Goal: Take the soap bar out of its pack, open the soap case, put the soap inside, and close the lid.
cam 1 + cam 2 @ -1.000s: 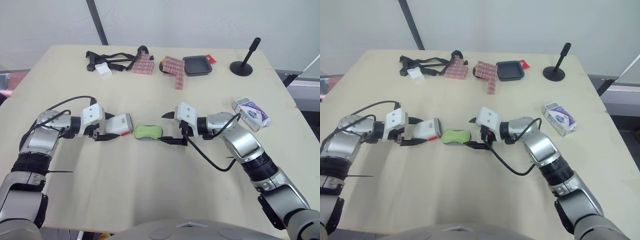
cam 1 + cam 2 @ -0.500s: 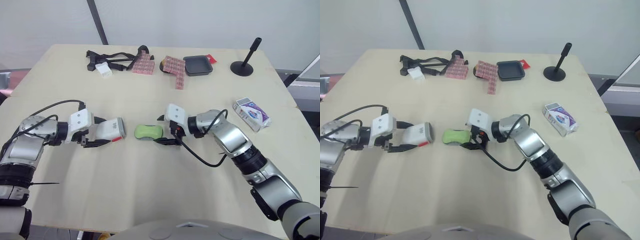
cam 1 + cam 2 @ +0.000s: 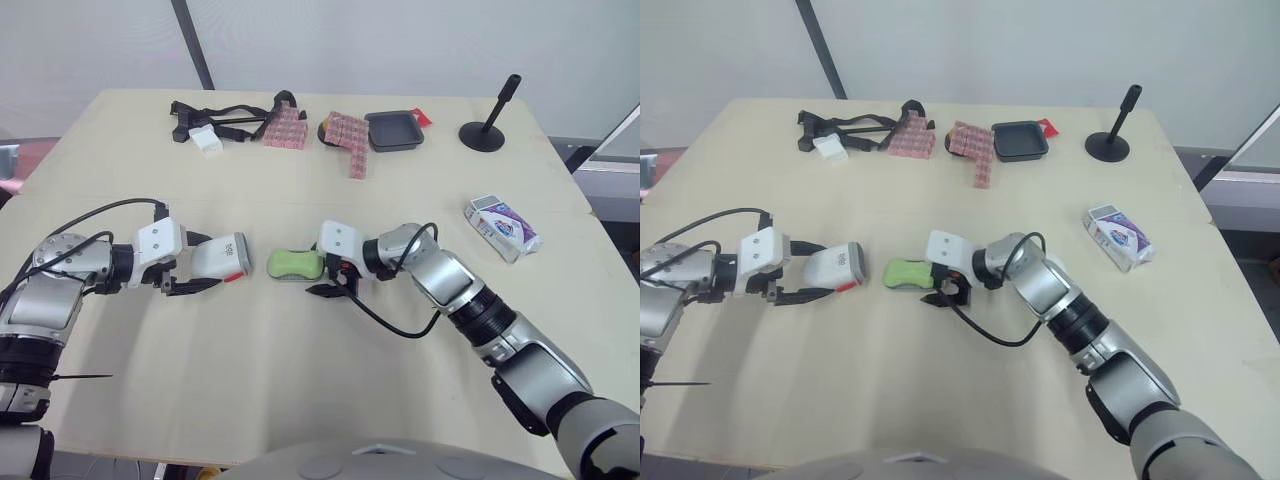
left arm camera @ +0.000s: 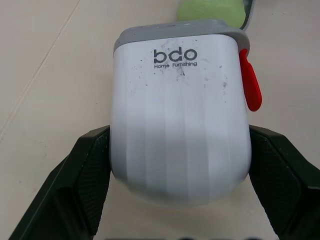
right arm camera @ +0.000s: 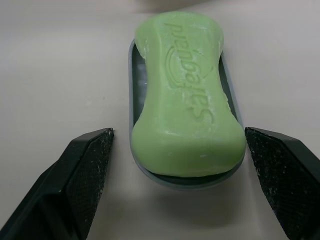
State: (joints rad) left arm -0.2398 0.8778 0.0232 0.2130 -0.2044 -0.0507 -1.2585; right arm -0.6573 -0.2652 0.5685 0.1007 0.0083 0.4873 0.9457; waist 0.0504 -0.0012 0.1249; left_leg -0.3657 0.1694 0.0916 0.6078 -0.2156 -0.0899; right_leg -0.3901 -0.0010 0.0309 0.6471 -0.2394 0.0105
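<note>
One table (image 3: 300,390): pale wood, both arms reaching inward over its middle.
Soap pack (image 3: 503,227): white and purple, lying near the table's right edge, well apart from both grippers.
Left gripper (image 3: 200,266): clenched on the white case lid (image 4: 180,115), one finger on each side.
Right gripper (image 5: 180,150): spread wide, fingers flanking the case base without touching it.
Case base (image 5: 134,75): grey, on the table between the grippers.
Soap (image 5: 187,100): green bar, lying uncovered in the case base.
</note>
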